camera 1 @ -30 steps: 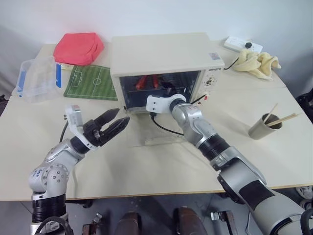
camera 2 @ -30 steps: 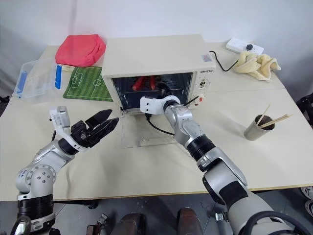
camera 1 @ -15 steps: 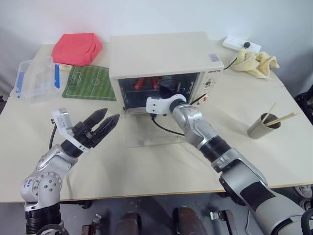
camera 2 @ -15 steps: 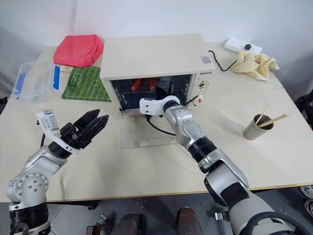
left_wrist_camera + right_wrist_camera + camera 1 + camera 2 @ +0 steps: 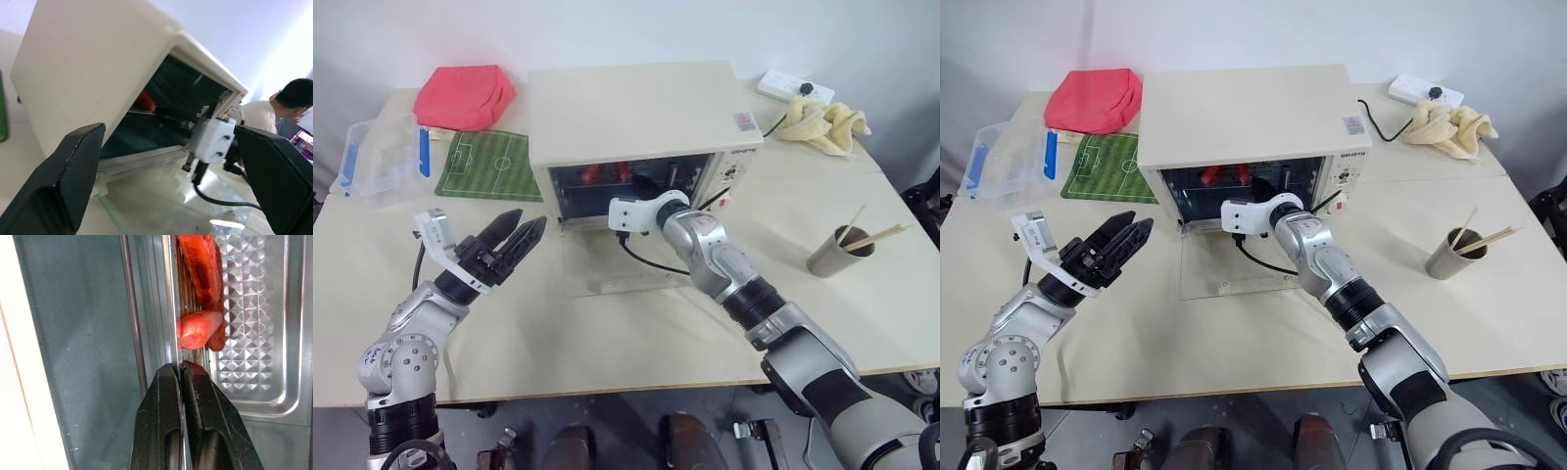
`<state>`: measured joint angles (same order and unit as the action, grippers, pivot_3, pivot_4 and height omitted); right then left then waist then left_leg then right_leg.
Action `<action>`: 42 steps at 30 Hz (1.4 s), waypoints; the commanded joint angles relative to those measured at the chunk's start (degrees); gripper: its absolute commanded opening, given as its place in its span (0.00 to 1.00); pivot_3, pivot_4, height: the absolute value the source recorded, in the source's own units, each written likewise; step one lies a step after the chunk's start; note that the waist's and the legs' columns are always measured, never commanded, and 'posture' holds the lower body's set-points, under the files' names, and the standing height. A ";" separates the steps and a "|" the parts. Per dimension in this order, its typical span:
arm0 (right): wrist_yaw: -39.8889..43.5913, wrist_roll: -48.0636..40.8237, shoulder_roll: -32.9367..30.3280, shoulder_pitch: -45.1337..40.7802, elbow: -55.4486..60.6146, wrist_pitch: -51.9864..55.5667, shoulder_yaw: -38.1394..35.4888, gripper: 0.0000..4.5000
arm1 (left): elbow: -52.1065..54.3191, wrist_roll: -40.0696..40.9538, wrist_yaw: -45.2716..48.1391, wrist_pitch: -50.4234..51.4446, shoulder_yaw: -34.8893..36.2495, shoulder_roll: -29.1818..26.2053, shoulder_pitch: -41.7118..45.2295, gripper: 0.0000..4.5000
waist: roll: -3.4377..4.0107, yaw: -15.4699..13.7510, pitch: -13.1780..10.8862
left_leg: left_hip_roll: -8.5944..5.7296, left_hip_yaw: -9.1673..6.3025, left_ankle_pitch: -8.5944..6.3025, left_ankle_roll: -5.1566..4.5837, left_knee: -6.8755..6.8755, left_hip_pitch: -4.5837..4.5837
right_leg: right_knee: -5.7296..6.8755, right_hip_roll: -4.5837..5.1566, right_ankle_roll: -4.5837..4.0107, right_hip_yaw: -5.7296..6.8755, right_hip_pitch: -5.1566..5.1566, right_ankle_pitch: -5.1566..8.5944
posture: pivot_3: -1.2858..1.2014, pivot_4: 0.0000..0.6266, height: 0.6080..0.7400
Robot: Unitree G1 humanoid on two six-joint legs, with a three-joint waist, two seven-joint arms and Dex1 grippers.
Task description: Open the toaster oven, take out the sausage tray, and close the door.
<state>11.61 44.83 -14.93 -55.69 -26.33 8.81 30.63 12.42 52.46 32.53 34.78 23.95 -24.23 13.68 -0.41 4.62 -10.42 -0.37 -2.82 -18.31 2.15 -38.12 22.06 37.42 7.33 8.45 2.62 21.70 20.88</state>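
Observation:
The cream-white toaster oven (image 5: 636, 108) stands at the table's middle. Its glass door (image 5: 625, 270) lies folded down flat on the table in front of it. Inside, the sausage tray (image 5: 171, 323) appears edge-on, with red sausages (image 5: 198, 259) lying on it. My right gripper (image 5: 179, 366) reaches into the oven mouth and is shut on the tray's thin front rim. My left gripper (image 5: 527, 219) hovers open above the table to the left of the door, pointing toward the oven, with nothing between its fingers.
A green pitch mat (image 5: 489, 164), a red pouch (image 5: 465, 95) and a clear plastic box (image 5: 380, 157) sit left of the oven. A cup with chopsticks (image 5: 835, 253), a cloth (image 5: 822, 122) and a power strip (image 5: 790, 88) are on the right. A person (image 5: 274, 105) sits beyond the table.
My left gripper has drawn a little to the left, away from the door, still open. The right hand stays in the oven mouth. The head view has shifted slightly.

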 commanded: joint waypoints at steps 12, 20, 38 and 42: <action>-1.05 -2.02 1.91 -4.63 0.49 -3.26 -2.04 0.01 | -16.64 -8.53 14.40 -5.67 -8.84 -4.43 14.41 1.00 | 0.00 0.36 0.00 | 0.01 0.14 0.00 0.01 0.06 0.01 | 0.00 -0.03 0.00 0.02 0.09 0.00 | 0.52 0.24 1.00; -0.94 -1.75 1.76 -4.96 -0.22 -3.82 -2.18 0.01 | -24.05 -11.02 18.55 -7.34 -8.77 -5.29 21.13 1.00 | 0.00 0.46 0.00 | 0.02 0.20 0.01 0.01 0.08 0.05 | 0.10 -0.01 0.00 0.05 0.25 0.00 | 0.52 0.24 1.00; 2.54 1.22 -2.06 2.74 12.28 -2.79 -1.81 0.01 | -26.87 -11.51 17.96 -7.81 -6.67 -4.53 23.20 1.00 | 0.00 0.41 0.00 | 0.02 0.29 0.01 0.01 0.04 0.21 | 0.46 0.08 0.00 0.04 0.68 0.00 | 0.52 0.24 1.00; 3.39 1.56 -3.19 4.62 15.30 -2.77 -2.20 0.01 | -26.99 -11.28 17.92 -7.59 -6.31 -4.74 23.28 1.00 | 0.00 0.36 0.00 | 0.02 0.30 0.01 0.01 0.04 0.21 | 0.45 0.08 0.00 0.04 0.68 0.00 | 0.52 0.24 1.00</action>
<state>15.85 46.12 -18.03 -50.25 -15.87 6.60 30.63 -14.56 40.66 51.03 28.05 15.03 -28.14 35.65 -0.42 4.97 -10.41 -0.35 -2.51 -18.30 2.16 -38.08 22.27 37.87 7.42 8.45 2.66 22.38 20.87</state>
